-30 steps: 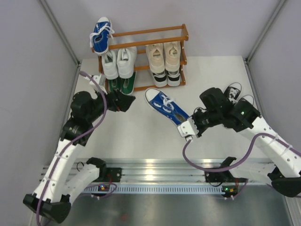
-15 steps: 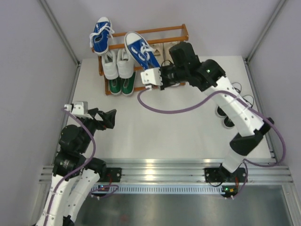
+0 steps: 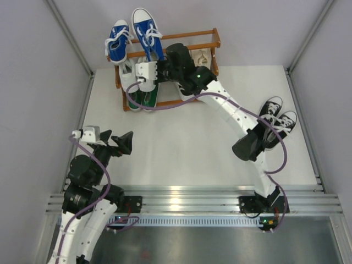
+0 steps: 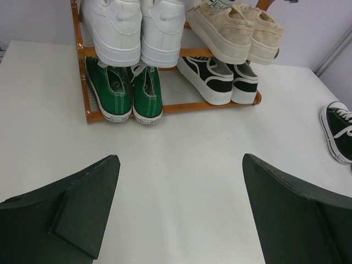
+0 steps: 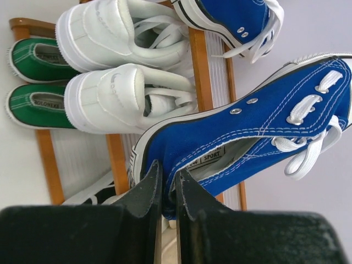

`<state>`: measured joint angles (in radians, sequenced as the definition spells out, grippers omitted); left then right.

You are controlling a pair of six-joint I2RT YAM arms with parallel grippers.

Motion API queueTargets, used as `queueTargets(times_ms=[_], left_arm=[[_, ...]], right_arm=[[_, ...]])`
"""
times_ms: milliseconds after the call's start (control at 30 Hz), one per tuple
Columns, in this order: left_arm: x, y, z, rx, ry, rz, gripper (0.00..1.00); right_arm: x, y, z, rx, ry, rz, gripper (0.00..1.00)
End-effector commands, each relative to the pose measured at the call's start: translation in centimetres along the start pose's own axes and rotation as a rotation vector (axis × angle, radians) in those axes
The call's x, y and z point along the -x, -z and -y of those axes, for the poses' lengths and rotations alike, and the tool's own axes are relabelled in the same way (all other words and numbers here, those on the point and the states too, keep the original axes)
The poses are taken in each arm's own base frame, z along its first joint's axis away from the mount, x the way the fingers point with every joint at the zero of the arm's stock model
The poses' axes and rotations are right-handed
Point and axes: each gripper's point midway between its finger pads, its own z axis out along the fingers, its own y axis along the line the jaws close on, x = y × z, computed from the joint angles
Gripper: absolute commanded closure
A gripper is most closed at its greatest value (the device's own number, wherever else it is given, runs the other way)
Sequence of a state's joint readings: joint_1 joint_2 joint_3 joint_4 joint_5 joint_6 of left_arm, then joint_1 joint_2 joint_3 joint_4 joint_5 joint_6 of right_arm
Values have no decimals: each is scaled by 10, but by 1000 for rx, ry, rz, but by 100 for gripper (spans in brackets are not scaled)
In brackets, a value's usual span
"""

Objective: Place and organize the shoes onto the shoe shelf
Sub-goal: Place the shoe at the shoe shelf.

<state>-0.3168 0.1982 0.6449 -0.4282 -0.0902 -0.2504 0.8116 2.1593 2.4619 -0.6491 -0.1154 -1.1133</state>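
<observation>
Above the left end of the orange-brown wooden shoe shelf (image 3: pixel 190 34), the blue canvas sneaker with white toe (image 3: pixel 147 30), likely light and floppy, hangs by its firmer heel rim, pinched tight in the right gripper (image 5: pixel 168 187); the left gripper (image 4: pixel 179 187) is wide open, empty.

"SPORT" label inside blue shoe (image 5: pixel 220 137)

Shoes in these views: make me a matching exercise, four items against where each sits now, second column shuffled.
1. green pair
2. white pair
3. black canvas pair
4. right-hand blue shoe

A. on the table, right of the shelf
B. bottom tier, left
C. gripped by the right jaws at the shelf's top
D. middle tier, left

Pairs: 1-B, 2-D, 3-A, 4-C
</observation>
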Motion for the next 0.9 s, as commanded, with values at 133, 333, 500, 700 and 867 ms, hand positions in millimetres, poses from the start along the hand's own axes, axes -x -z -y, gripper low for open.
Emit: queueTargets(times_ms=[133,333,500,700,867], left_arm=[[11,5,0,-3,-7,62,2],[11,5,0,-5,-9,62,2],[12,6,-1,2,-8,68,2],[11,5,-1,-1,-7,64,2],[11,6,-2,2,-7,67,2]], right_arm=[[20,16,102,-375,63,91,100],[5,5,107,-405,89,74,92],[-2,0,106,-408,95,67,82],[-10,-3,106,-412,103,53,68],[-8,0,106,-409,95,51,47]])
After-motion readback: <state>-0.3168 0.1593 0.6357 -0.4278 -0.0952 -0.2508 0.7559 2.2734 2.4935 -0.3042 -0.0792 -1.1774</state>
